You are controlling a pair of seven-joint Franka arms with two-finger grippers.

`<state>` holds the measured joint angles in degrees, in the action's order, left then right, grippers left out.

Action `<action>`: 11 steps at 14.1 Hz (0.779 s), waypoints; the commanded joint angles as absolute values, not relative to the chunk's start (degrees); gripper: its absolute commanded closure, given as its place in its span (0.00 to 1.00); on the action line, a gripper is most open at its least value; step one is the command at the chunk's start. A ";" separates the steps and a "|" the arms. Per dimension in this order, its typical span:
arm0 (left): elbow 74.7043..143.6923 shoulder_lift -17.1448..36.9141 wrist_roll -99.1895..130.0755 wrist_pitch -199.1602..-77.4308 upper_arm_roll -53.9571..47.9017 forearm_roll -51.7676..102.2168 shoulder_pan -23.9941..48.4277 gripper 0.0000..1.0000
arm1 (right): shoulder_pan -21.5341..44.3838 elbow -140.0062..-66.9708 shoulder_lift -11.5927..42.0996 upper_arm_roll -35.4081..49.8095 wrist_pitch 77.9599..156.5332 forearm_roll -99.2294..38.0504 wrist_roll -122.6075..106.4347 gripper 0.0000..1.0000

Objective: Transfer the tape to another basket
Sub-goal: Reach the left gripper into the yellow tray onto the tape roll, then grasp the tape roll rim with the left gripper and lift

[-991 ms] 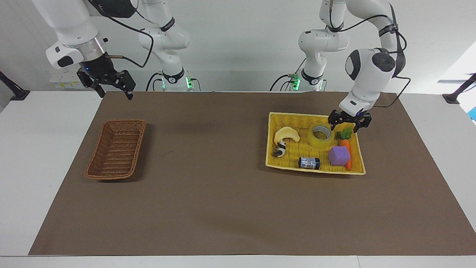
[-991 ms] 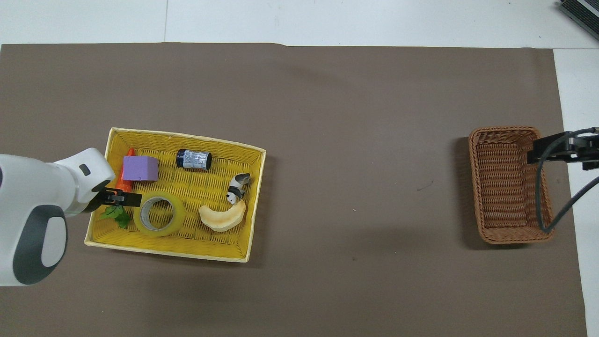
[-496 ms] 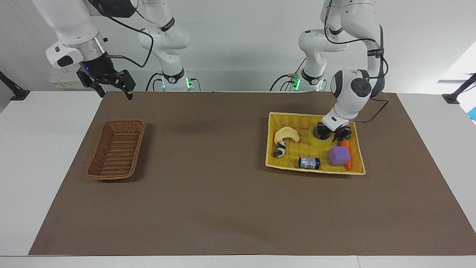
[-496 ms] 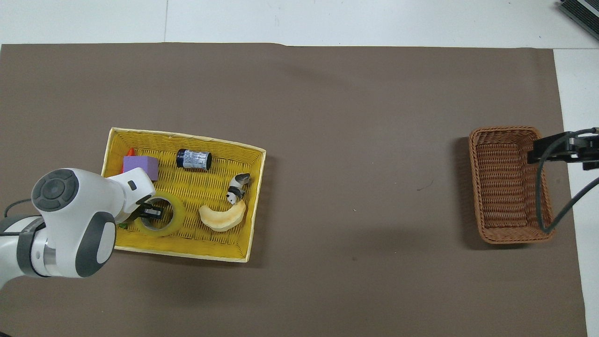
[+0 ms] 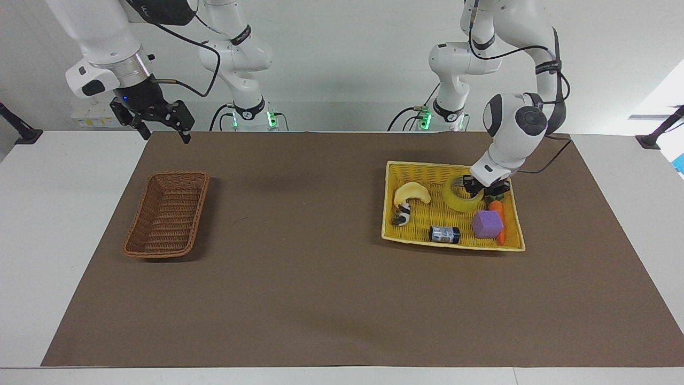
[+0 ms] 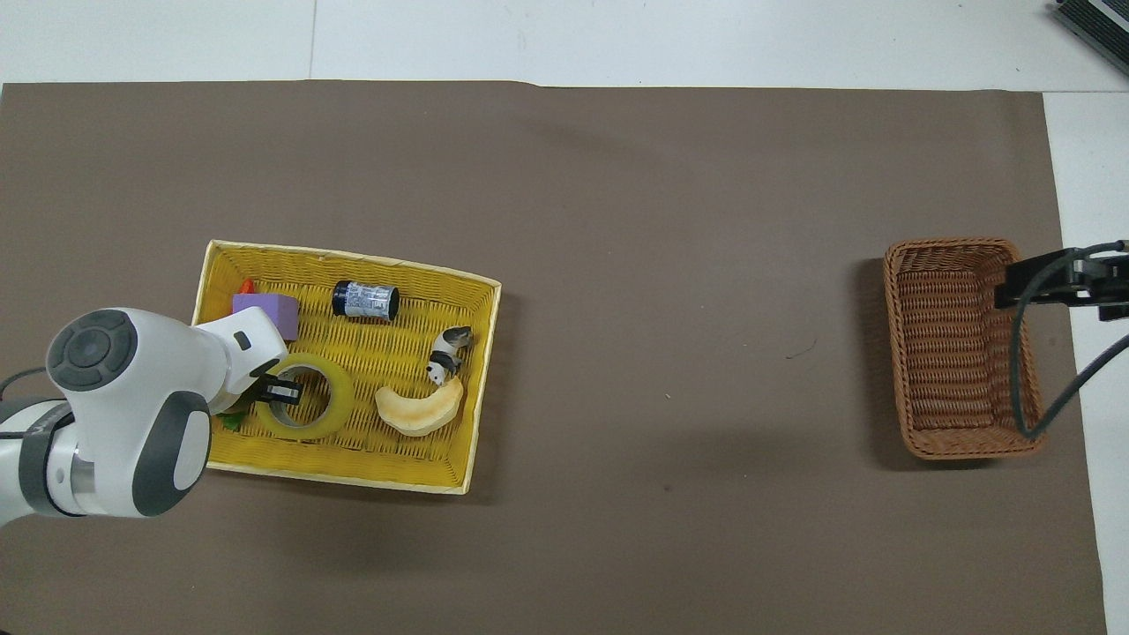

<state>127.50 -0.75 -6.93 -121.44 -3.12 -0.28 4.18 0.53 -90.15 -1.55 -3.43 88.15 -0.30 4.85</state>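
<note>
The tape [image 5: 463, 199] is in the yellow basket [image 5: 422, 171], at the end nearest the left arm's base. In the facing view the roll looks tipped up on one side, not lying flat. The left gripper [image 5: 482, 189] is closed on the wall of the roll, with one finger down inside the hole and the other on the outside. So it has hold of the tape.

The tape is a thick, stiff ring. It probably does not squash, and it is likely a bit heavy for its size. Its outside is smooth and shiny, so it may slip. Pinching through the wall, the way the left gripper does, seems the best place to hold it, because the hard inner ring gives the finger something firm to press on. Held by just one side, though, the roll may swing or tilt.

Right beside the tape are a toy carrot [image 5: 496, 207] and a purple block [image 5: 487, 223]. A pale banana toy [image 5: 411, 193], a little panda [image 5: 401, 214] and a small can [image 5: 444, 233] also lie in the yellow basket, farther from the tape.

The brown basket [image 5: 166, 214] sits well apart from the yellow basket, toward the right arm's end of the table. The right gripper [image 5: 159, 122] waits open in the air, near the brown basket.
</note>
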 commanded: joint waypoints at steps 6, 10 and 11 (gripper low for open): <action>106.99 -1.14 -6.24 -98.29 -2.64 -0.53 2.64 1.00 | 0.00 -92.29 -3.16 -3.43 89.82 0.44 2.99 0.00; 98.02 -1.14 -3.26 -90.19 -2.64 -0.62 2.29 1.00 | 0.00 -92.28 -3.16 -3.43 89.82 0.44 2.99 0.00; 97.13 -1.32 -2.38 -89.57 -2.72 -0.62 2.37 1.00 | 0.00 -92.29 -3.16 -3.43 89.82 0.44 2.99 0.00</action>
<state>100.95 -1.58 -4.47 -92.85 -2.43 -0.27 2.55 0.45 -90.15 -1.59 -3.53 88.15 -0.30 4.85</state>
